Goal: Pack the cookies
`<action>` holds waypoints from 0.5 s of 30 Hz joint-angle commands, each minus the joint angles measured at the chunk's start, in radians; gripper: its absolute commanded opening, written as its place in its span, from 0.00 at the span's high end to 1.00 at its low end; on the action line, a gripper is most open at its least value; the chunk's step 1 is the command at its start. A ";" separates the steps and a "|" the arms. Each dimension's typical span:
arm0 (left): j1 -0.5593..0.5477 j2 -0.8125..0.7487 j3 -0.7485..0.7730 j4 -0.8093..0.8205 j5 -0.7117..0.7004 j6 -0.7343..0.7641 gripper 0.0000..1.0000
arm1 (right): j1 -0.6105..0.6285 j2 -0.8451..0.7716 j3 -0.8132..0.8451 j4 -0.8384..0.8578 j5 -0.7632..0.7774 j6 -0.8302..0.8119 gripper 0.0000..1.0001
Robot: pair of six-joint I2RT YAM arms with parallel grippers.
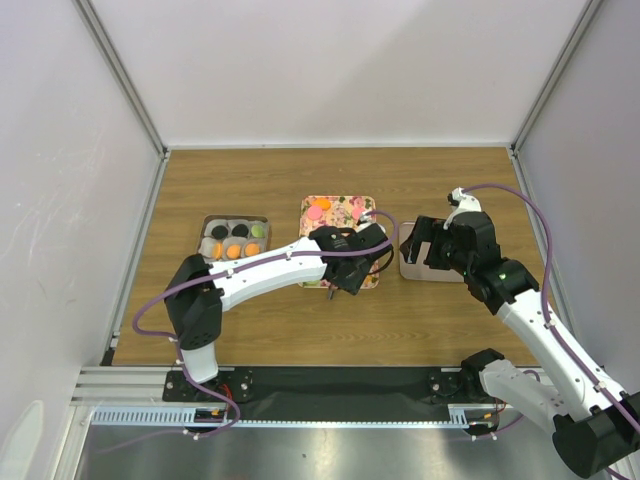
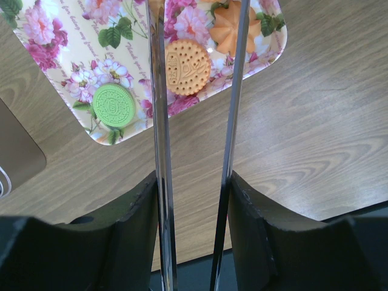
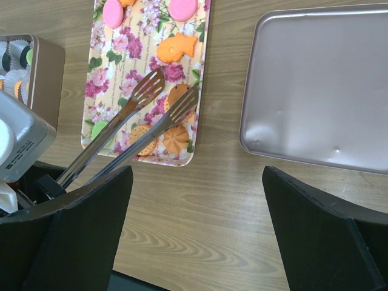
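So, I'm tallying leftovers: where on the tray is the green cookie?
Left wrist view: the green cookie lies in the floral tray's corner, left of the tongs and round orange biscuit.

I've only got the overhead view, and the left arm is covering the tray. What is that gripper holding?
Observer: The left gripper is clamped on metal tongs that reach out over the floral tray.
Operator: Anything between the blades?
Observer: A round orange cookie lies on the tray between them, not yet squeezed.
Operator: And the right gripper?
Observer: Open and empty, with the grey lid lying flat ahead of it.
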 commanded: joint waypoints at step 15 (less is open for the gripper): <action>-0.009 0.019 0.053 0.020 -0.008 0.021 0.50 | -0.006 -0.013 0.007 0.003 -0.003 -0.012 0.05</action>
